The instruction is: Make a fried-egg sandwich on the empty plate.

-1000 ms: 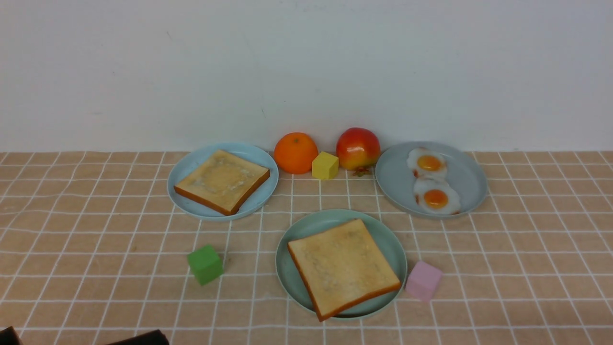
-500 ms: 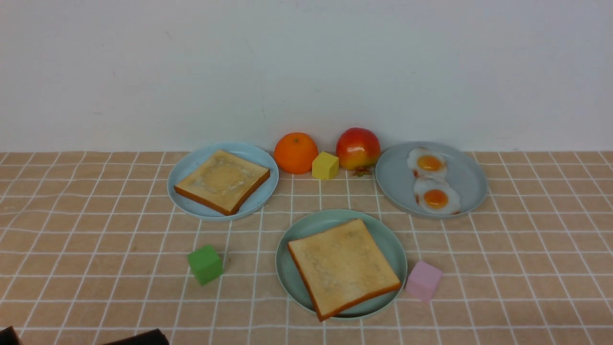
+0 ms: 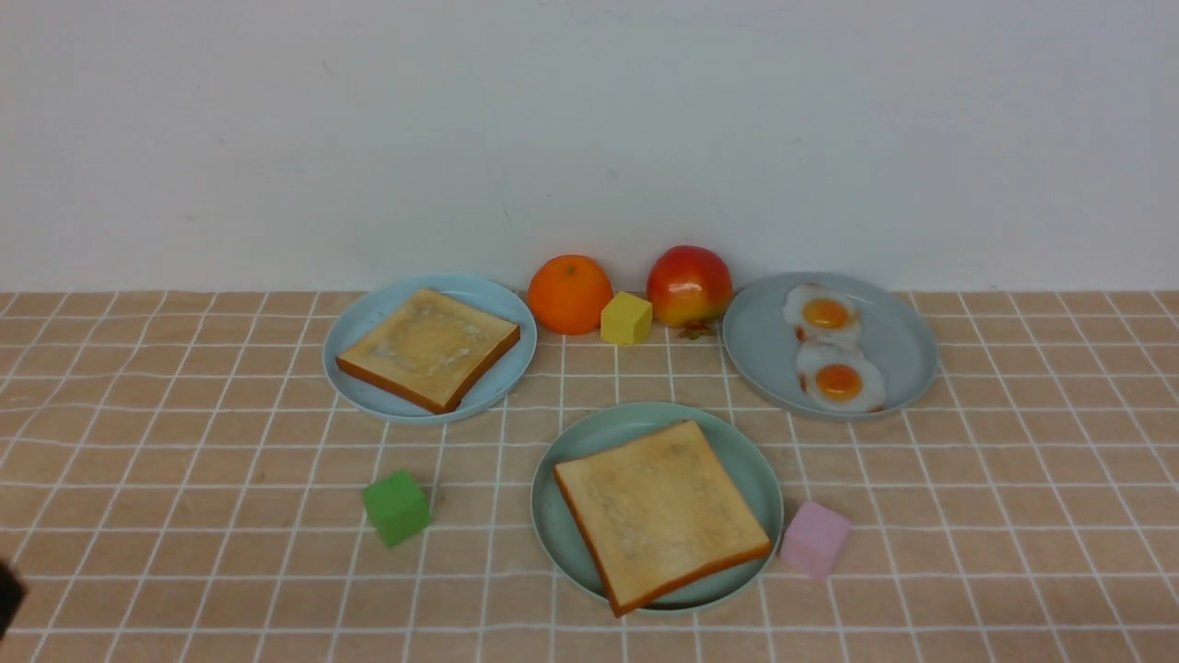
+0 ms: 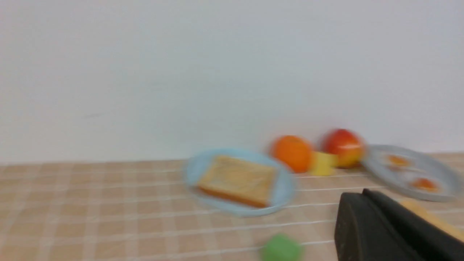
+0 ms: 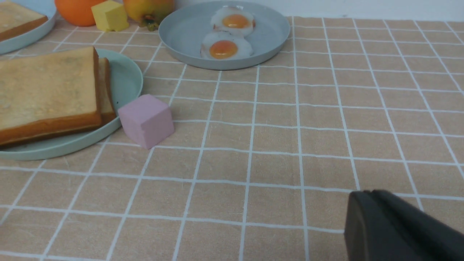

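Wrist views — both tools closed, empty

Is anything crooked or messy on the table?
Yes. The toast on the green plate sits crooked, and its near corner pokes out over the rim. A second slice peeks out underneath, not lined up. Nothing is spilled or broken.

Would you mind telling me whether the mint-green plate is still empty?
Not empty. The mint-green plate carries toast; the right wrist view shows a second slice stacked beneath it. Whether an egg lies between them cannot be told.
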`<act>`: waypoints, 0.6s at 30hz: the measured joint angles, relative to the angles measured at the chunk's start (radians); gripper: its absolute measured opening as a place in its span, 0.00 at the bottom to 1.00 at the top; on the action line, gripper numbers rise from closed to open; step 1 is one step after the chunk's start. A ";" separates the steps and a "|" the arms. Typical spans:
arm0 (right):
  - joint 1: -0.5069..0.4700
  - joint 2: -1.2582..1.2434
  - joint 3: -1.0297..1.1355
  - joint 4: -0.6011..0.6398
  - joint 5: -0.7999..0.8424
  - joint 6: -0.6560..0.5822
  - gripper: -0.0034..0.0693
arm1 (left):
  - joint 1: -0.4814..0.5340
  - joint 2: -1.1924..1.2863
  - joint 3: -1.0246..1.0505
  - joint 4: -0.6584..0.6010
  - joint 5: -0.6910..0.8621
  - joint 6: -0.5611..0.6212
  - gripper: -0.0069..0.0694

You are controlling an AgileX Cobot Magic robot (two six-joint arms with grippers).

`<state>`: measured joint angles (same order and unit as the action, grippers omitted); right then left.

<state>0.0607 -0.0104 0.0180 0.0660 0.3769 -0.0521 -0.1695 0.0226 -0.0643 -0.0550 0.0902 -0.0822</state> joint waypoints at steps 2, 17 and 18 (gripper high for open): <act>0.000 0.000 0.000 0.000 0.000 0.000 0.07 | 0.097 -0.030 0.074 0.000 0.056 -0.050 0.07; 0.000 0.000 0.000 0.000 0.001 0.002 0.10 | 0.125 -0.033 0.096 0.012 0.280 -0.175 0.07; 0.000 0.000 0.000 0.000 0.001 0.002 0.10 | 0.125 -0.033 0.096 0.012 0.280 -0.176 0.07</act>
<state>0.0607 -0.0104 0.0180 0.0660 0.3774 -0.0502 -0.0444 -0.0100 0.0314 -0.0427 0.3700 -0.2583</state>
